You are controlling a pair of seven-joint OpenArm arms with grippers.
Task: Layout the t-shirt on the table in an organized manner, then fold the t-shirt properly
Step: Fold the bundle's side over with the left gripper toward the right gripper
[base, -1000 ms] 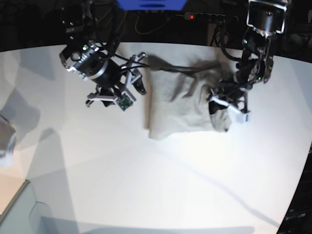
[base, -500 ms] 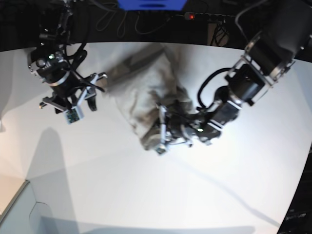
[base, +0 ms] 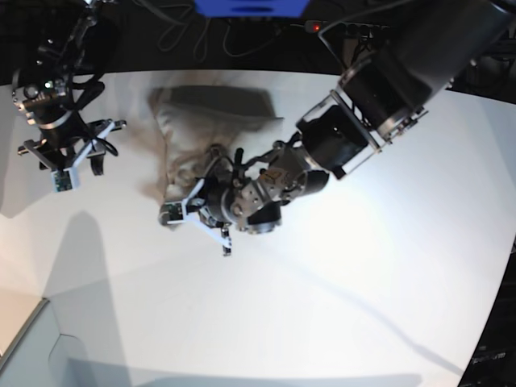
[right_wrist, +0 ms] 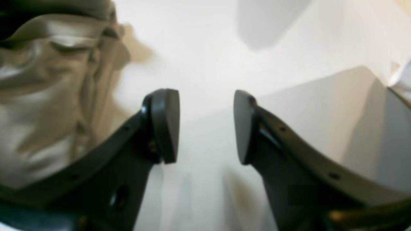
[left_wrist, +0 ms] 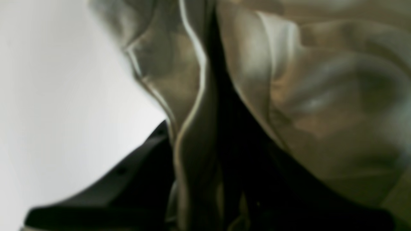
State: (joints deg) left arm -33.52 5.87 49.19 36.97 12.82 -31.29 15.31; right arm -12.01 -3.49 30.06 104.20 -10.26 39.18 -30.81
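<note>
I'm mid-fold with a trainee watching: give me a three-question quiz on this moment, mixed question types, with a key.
1. True or false: the right gripper is clamped on the t-shirt.
2. Which gripper has cloth between its fingers?
A. left gripper
B. right gripper
C. neither
3. Fill in: the t-shirt lies bunched on the white ____, not spread flat.

Key: 1 false, its jaws stand apart and empty beside the cloth. 2 A. 3 table.
</note>
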